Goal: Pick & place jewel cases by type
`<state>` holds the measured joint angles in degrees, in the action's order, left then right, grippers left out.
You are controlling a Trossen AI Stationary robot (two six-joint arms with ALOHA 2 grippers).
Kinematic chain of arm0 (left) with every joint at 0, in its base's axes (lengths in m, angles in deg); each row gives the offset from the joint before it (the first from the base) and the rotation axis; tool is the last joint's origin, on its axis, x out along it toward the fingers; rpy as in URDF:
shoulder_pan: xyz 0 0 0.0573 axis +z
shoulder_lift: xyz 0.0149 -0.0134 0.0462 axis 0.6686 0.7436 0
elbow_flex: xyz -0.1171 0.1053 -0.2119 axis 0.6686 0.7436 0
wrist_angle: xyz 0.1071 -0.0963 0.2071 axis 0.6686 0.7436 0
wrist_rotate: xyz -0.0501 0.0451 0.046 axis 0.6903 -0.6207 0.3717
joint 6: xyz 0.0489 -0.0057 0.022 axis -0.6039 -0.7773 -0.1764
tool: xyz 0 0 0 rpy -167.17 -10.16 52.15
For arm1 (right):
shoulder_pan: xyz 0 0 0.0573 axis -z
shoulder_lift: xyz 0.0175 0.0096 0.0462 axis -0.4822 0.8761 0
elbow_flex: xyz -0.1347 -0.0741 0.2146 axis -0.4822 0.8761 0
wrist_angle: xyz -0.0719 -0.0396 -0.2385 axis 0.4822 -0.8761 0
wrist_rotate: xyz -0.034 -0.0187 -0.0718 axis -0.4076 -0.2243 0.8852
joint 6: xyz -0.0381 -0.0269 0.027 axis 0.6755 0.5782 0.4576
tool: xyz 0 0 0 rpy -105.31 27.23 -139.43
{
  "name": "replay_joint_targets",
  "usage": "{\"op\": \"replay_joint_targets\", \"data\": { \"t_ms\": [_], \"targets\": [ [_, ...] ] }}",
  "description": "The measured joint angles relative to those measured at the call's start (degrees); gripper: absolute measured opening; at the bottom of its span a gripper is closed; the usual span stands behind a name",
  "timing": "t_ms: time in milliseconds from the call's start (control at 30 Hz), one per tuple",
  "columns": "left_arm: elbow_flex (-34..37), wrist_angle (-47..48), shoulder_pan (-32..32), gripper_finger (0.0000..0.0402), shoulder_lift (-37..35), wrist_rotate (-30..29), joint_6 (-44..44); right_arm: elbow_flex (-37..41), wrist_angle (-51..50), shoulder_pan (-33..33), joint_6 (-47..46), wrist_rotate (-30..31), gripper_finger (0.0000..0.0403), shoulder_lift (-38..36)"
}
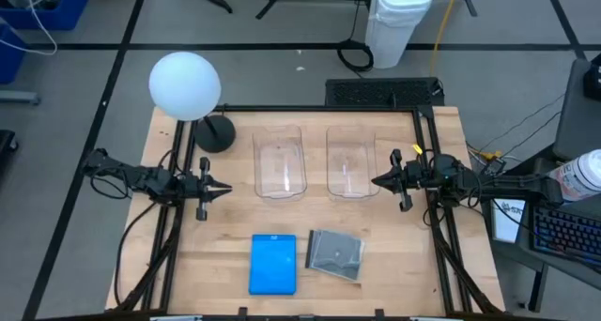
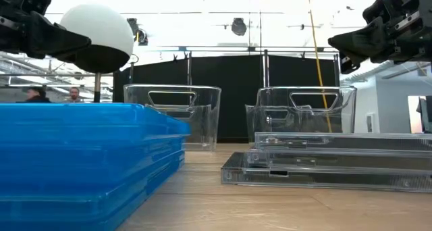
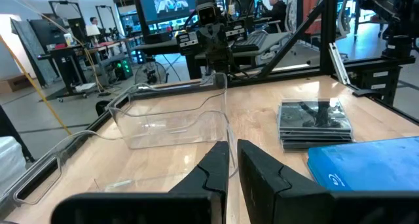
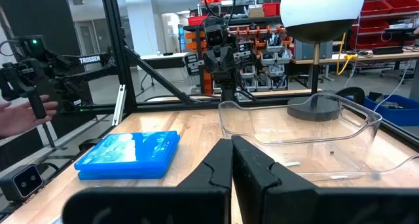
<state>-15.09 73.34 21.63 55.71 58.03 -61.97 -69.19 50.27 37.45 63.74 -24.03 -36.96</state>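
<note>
Two stacks of cases on the wooden surface (image 1: 441, 171), near its front edge. Blue cases (image 1: 273, 263) stacked to the left, grey cases (image 1: 336, 253) just beside them to the right, slightly skewed, a narrow gap between the stacks. Seen level from the low camera as a blue pile (image 2: 81, 160) of a few cases and a clear pile (image 2: 331, 160) of several.

Left pincer (image 1: 225, 189) above the left part of the surface, tips pointing inward toward the middle, clenched almost fully with only a thin slit between the fingers (image 3: 216, 168), grasping nothing. Blue stack well apart from it, nearer the front and further toward the middle (grey stack further still, past the blue one).

Right pincer (image 1: 377, 181) above the right part, tips also pointing inward, fingers (image 4: 219, 162) pressed together, likewise grasping nothing. Grey stack apart from it, nearer the front and a little toward the middle; blue stack beyond that.

Two clear tubs between the pincers, further back on the surface: left tub (image 1: 280, 161) and right tub (image 1: 351, 160), side by side, the right one close by the right pincer's tips. White globe lamp (image 1: 185, 84) at the back left corner on a dark round base.
</note>
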Motion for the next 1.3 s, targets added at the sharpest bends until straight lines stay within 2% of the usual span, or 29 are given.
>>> {"op": "replay_joint_targets", "data": {
  "t_ms": [267, 633, 800, 933, 1000, 1100, 1300],
  "targets": [
    [0.00, -0.18, 0.00, 0.0042, 0.00, 0.00, 0.45, 0.01, 0.02, 0.02, 0.45, 0.00, 0.0000, 0.00],
    [-0.01, -1.90, -0.01, 0.0042, -0.01, 0.02, 9.65, -0.01, 0.31, -0.01, 1.78, 0.02, 0.0000, 0.00],
    [-0.01, -4.35, 0.02, 0.0042, 0.02, 0.01, 17.39, -0.01, 2.32, 0.01, 3.19, 0.04, 0.0000, -0.01],
    [-3.45, -4.26, 0.05, 0.0042, 1.41, 5.58, 17.50, -0.02, 3.47, -0.01, 1.18, 0.04, 0.0000, 0.00],
    [-6.39, -0.95, -0.66, 0.0042, 3.99, 6.39, 18.71, -0.01, 5.37, 0.00, 0.35, 0.04, 0.0000, 0.01],
    [-12.10, 4.09, -2.59, 0.0042, 11.02, 3.43, 19.19, -0.01, 8.12, -0.02, 0.02, 0.00, 0.0000, -0.02],
    [-27.59, 12.70, -6.52, 0.0042, 32.29, -1.94, 18.85, 0.01, 8.59, -0.07, -1.64, 0.00, 0.0000, 0.00]
  ]
}}
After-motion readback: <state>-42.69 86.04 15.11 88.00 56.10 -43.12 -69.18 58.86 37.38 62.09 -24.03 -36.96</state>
